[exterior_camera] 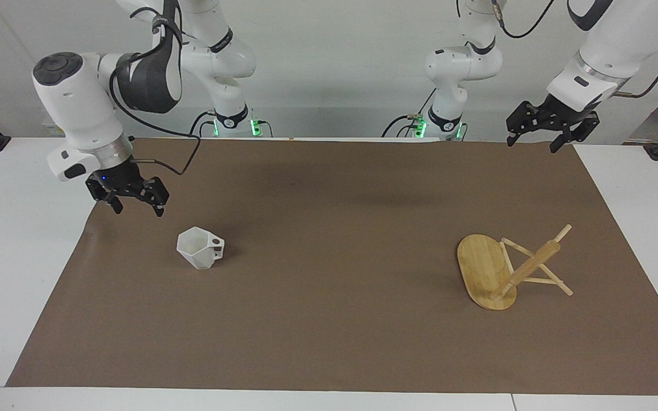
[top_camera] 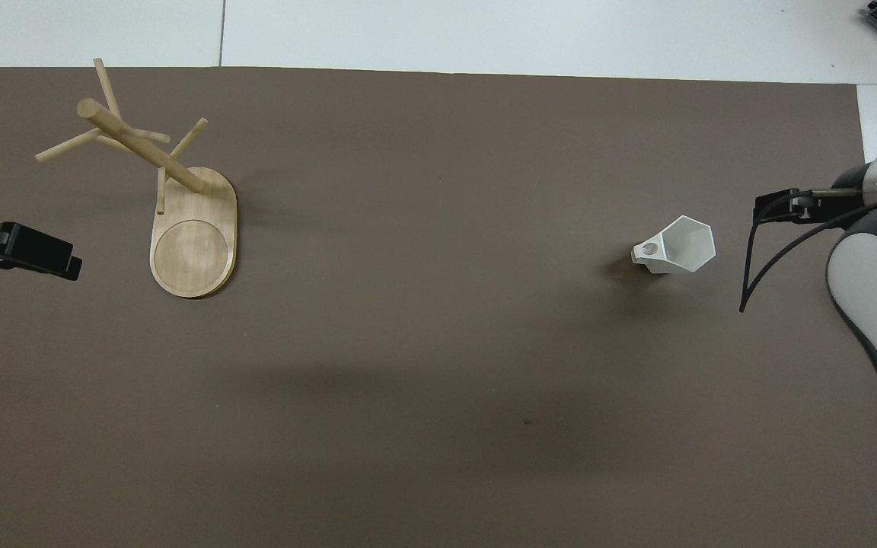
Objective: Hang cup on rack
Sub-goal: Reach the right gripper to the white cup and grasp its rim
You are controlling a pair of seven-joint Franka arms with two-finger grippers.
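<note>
Obstacles on your surface (exterior_camera: pixel 329 354): two. The cup (exterior_camera: pixel 199 247) stands upright, bare brown mat all round it, open to approach from every side. Well apart from the cup, toward the left arm's end, the rack (exterior_camera: pixel 494 271) stands, its pegs spreading out around the post above its base.

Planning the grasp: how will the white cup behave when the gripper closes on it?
The cup looks rigid and probably light, so a nudge may slide it on the brown paper. Its flat facets should resist rolling; its narrow bottom may let it tip.
</note>
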